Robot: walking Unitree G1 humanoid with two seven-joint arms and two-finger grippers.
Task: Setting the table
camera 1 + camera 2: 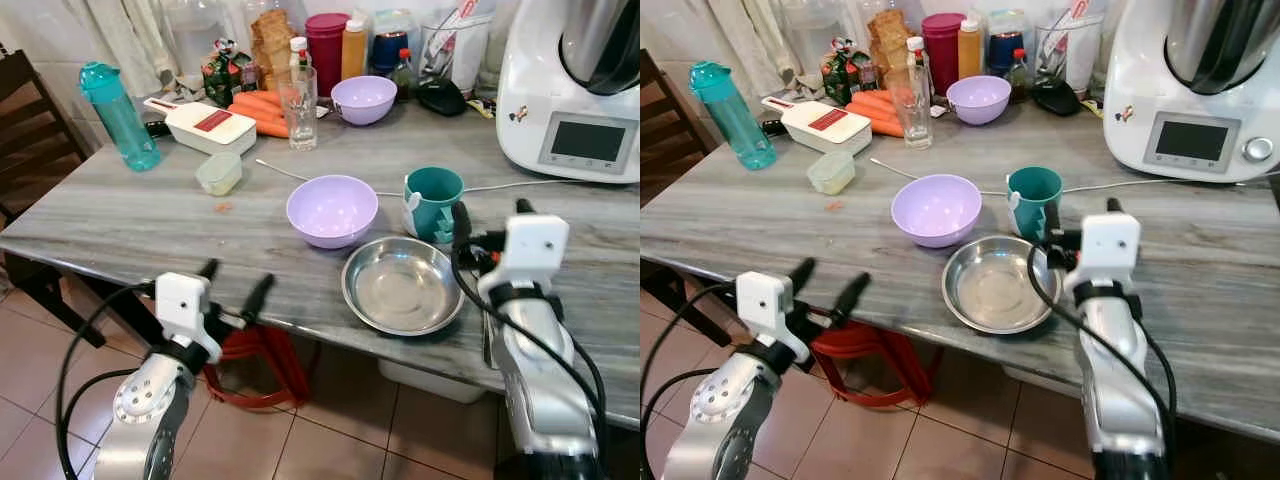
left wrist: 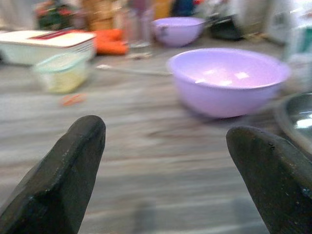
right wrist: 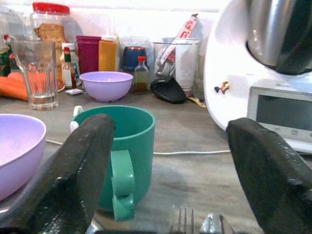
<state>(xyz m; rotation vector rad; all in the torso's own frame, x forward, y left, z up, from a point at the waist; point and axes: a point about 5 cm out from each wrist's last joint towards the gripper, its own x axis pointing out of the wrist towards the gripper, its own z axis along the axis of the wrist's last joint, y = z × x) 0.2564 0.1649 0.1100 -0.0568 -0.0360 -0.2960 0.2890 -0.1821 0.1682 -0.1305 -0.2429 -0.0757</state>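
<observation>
— So, from the head view, where are my grippers?
— Left gripper (image 1: 233, 282) hangs spread at the grey table's (image 1: 130, 215) edge; right gripper (image 1: 490, 216) released beside the teal plastic mug (image 1: 433, 202).
— Wrists?
— Lilac plastic bowl (image 2: 229, 80) ahead; fork tines (image 3: 180, 217) below.

Grey wood-grain table (image 1: 120, 215), dark wooden chair (image 1: 25, 120), terracotta floor tiles (image 1: 250, 440).
</observation>
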